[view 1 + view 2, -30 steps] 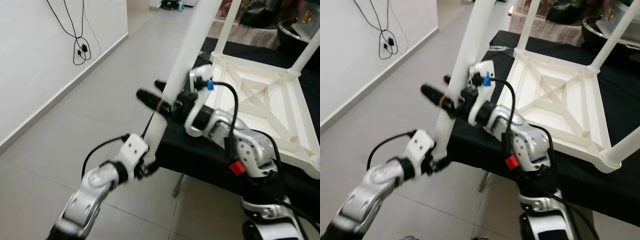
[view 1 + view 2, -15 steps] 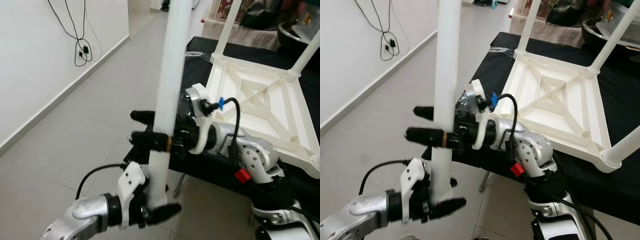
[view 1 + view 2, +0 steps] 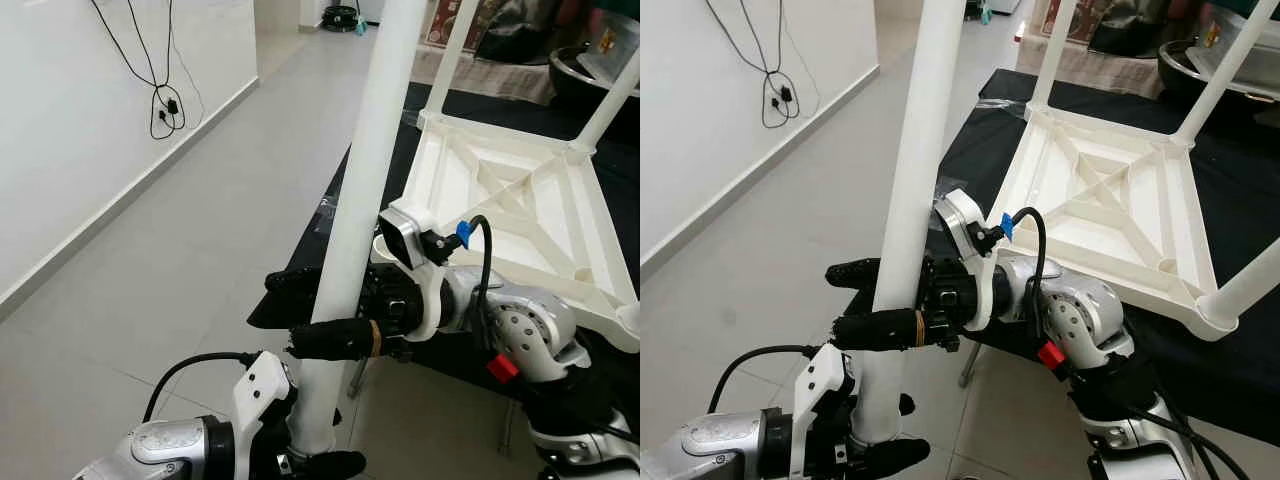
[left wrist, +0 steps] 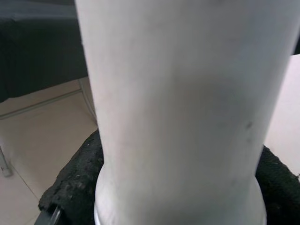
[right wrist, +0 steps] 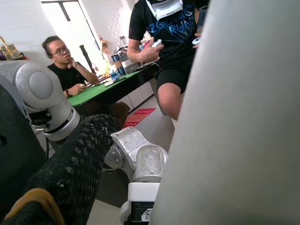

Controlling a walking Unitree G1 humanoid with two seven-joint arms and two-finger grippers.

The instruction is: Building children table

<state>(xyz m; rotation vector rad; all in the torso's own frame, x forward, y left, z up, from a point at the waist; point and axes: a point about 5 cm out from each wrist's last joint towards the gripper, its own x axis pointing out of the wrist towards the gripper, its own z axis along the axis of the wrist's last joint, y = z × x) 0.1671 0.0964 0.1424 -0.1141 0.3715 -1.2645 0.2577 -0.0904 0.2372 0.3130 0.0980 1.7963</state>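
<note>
Both grippers, left (image 3: 320,462) low, right (image 3: 300,315) above, have jaws around the upright leg (image 3: 365,190), only the left's clamped; right wrist view shows 2 people (image 5: 164,42).

Both head cameras look down past the upright white table leg (image 3: 362,200) toward floor and table, while each wrist camera presses close against that leg.
</note>
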